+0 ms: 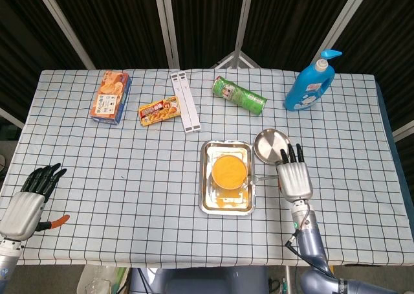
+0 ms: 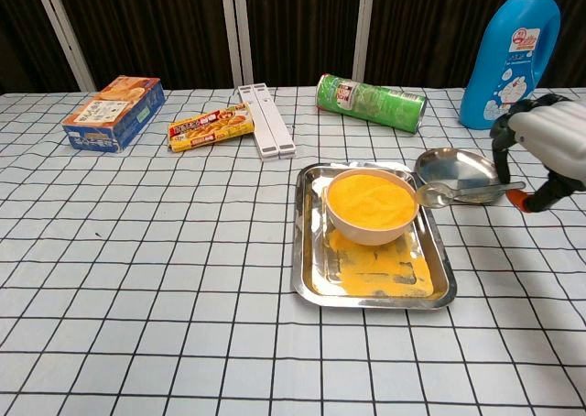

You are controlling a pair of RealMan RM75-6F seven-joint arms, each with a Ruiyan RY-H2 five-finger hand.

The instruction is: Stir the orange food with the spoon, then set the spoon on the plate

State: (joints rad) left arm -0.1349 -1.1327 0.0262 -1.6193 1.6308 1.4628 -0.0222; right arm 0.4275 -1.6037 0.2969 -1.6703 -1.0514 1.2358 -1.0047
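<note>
Gripping the spoon (image 2: 458, 192), the right hand (image 2: 549, 146) holds it seemingly just above the bowl (image 2: 371, 211) rim.

The checkered worktop (image 1: 129, 164) carried a snack box (image 1: 110, 96), a flat packet (image 1: 159, 110), a white strip (image 1: 184, 101), a green can (image 1: 239, 94), a blue bottle (image 1: 310, 82), a steel tray (image 1: 208, 201) and a round plate (image 1: 266, 142).

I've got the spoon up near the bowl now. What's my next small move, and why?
Probably ease the right hand a little toward the bowl and dip the spoon down. The spoon's scoop sits level just at the bowl's right rim, above the tray, not yet in the orange food, so stirring cannot start until the scoop goes in.
</note>
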